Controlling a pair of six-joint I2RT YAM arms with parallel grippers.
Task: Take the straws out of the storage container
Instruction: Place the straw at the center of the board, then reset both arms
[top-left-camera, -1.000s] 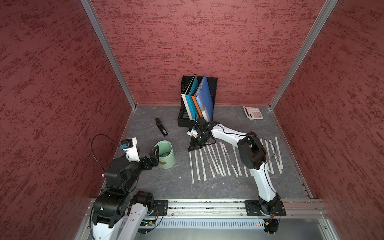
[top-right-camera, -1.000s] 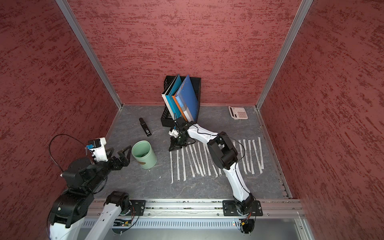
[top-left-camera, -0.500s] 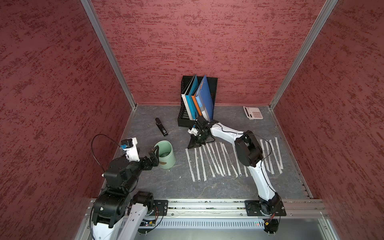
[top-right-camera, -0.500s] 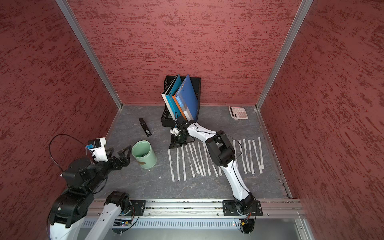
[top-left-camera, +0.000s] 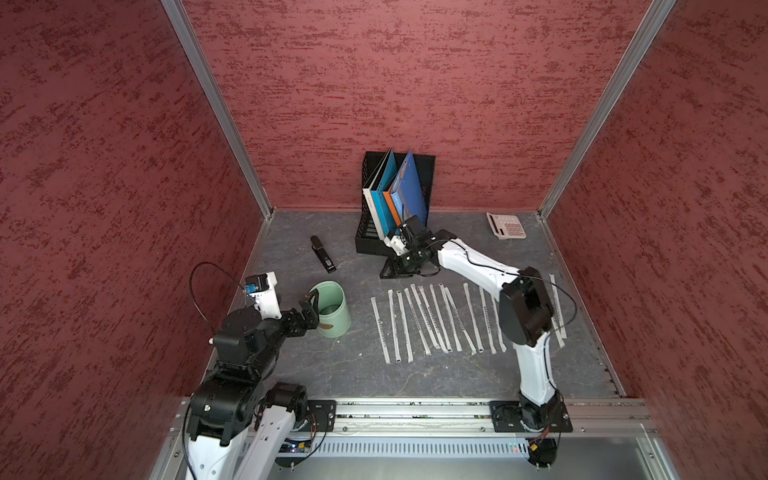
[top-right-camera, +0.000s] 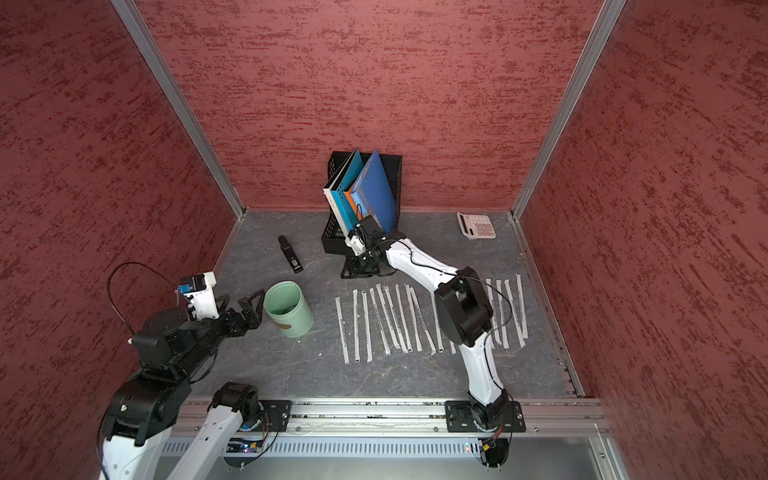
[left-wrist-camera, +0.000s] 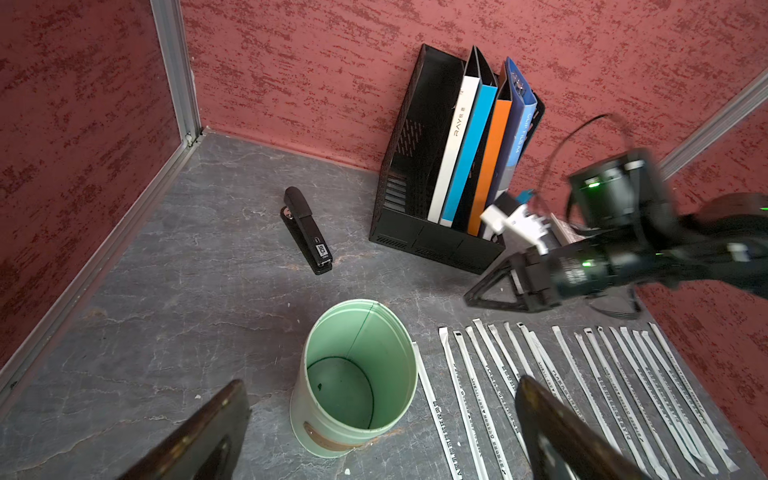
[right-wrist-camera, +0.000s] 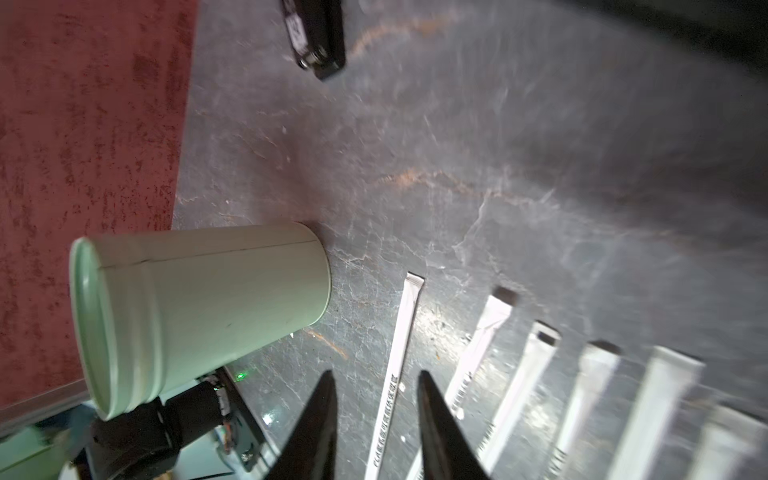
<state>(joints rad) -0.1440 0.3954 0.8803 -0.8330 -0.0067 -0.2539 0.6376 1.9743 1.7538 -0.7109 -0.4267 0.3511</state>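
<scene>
We judge this to be the close of the job. The cup (left-wrist-camera: 357, 382) stands upright at about 8 o'clock on the table (top-left-camera: 415, 386). The left wrist view looks at a slant down into it, and we see only a bare green floor with a small dark speck and no straw inside.

The straws (top-left-camera: 436, 320) lie flat in one row, side by side, from the table's middle out toward 3 o'clock. Each points roughly from 12 to 6. The right arm hides a few of them in both top views. The nearest straw lies just beside the cup on its 3 o'clock side, not touching it.

The right gripper (top-left-camera: 390, 270) hangs low at the 12 o'clock end of the row, above the straw nearest the cup. Its jaws stand apart and grip nothing. In the right wrist view that straw rests on the table in the gap between them.

The left gripper (top-right-camera: 244, 300) sits at 9 o'clock of the cup, spread to its widest and empty. From the top views we cannot tell whether one finger brushes the rim.

As we read it, the next move is a withdrawal. The right arm should lift straight up before swinging away, because the file rack (top-left-camera: 368, 237) stands close behind it at 12 o'clock and the paper wrappers would slide at a light touch. The left arm can back off toward 7 o'clock without nudging the cup. The stapler (top-left-camera: 323, 254) at 11 o'clock is out of the way.
</scene>
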